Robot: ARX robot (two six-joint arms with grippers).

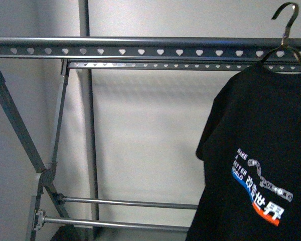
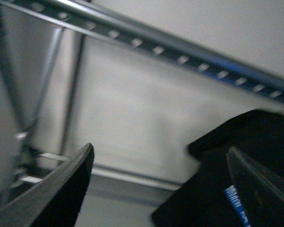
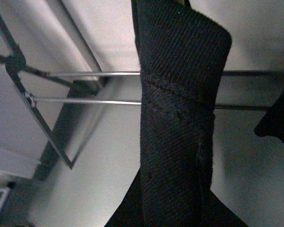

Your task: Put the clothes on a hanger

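Black T-shirt [image 1: 261,150] hangs in front of grey rack rail [image 1: 110,44]; left claw [image 2: 159,149] spread wide, right claw unseen.

**Black T-shirt [image 1: 261,165] up at the right end of the grey rack [image 1: 140,51]**

To my right the short-sleeved shirt hangs upright with its shoulders on a thin wire coat hanger [image 1: 287,35], and its collar is level with the rack's top rail and nearer to me. The print side faces me, with white, blue and orange lettering low on the cloth. One sleeve falls to the left. The long horizontal rail, punched with heart-shaped holes, runs from far left to right, with slanted legs and two low bars at the left.
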